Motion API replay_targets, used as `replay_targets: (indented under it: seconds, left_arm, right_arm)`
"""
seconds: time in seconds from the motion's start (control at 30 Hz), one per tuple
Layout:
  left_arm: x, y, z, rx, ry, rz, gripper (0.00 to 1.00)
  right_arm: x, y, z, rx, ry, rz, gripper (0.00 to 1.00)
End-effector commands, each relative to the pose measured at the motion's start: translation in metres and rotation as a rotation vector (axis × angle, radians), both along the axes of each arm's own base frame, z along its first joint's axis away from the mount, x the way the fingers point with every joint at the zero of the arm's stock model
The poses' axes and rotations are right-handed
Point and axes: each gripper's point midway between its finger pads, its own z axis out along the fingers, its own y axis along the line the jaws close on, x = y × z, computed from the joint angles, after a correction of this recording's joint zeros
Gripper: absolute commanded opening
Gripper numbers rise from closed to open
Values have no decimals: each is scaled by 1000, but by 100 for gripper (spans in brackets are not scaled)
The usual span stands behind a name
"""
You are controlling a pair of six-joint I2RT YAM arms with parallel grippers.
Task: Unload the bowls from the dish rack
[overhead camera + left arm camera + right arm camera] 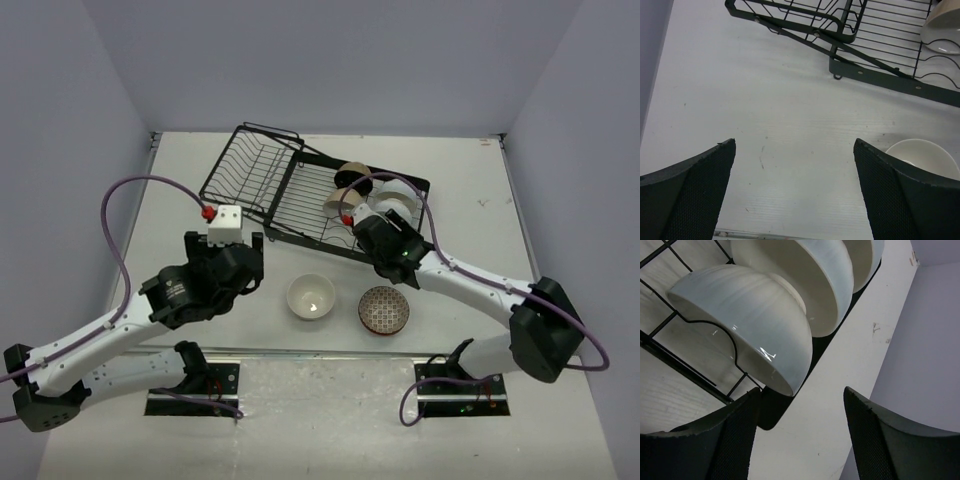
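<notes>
Wide open, nothing held: left tool (795, 192), above the surface (765, 100) just near of the dish rack (300, 205). Parted and gripping nothing: right tool (801, 440), at the rack's near right edge, close under a white bowl (750, 320) standing on edge. More bowls (822, 282) on edge behind it. Out on the surface: cream bowl (311, 296) left, patterned bowl (384, 309) right.

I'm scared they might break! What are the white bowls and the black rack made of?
The white bowls look like glazed ceramic. They are smooth and glossy, with a bright shine mark on the nearest one's side, so they could probably break. The dish rack looks like thin metal wire with a dull black coating. I cannot tell whether that coating is paint or plastic.
</notes>
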Motion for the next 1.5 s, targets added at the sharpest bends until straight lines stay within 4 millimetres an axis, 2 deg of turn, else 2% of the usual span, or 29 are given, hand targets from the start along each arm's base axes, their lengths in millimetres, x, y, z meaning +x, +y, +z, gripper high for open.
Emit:
replay_targets:
  seconds: [0.0, 0.03, 0.23, 0.33, 0.43, 0.57, 0.67, 0.7, 0.77, 0.97, 1.2, 1.47]
  left_arm:
    - [7, -2, 21, -68, -86, 6, 100]
    - [6, -1, 21, -70, -92, 0, 100]
    - [4, -5, 18, -86, -88, -45, 100]
    - [4, -9, 14, -76, -74, -59, 100]
    - [5, -10, 13, -66, -69, -63, 100]
    - [5, -11, 12, -69, -67, -71, 100]
    - [4, -12, 10, -67, -63, -77, 100]
    - [5, -13, 10, -66, -63, -78, 100]
    - [5, -13, 9, -60, -59, -80, 100]
    - [5, -14, 8, -55, -56, -81, 100]
    - [6, -13, 8, -53, -57, -76, 100]
    - [6, -13, 8, -53, -59, -73, 100]
  right_arm:
    - [23, 5, 22, -37, -113, -31, 67]
    - [25, 7, 16, -51, -103, -28, 67]
    - [35, 11, 7, -63, -133, -55, 52]
    - [35, 12, -3, -61, -127, -77, 42]
    - [34, 12, -11, -54, -118, -92, 38]
    - [30, 13, -20, -23, -111, -114, 21]
    - [28, 12, -22, -16, -124, -135, 16]
    - [27, 11, -24, -16, -129, -144, 8]
    - [27, 10, -26, -16, -132, -155, 0]
    - [22, 4, -32, -16, -143, -193, 0]
    - [24, -5, -2, 54, -272, -309, 0]
    - [21, -8, 4, 124, -306, -402, 0]
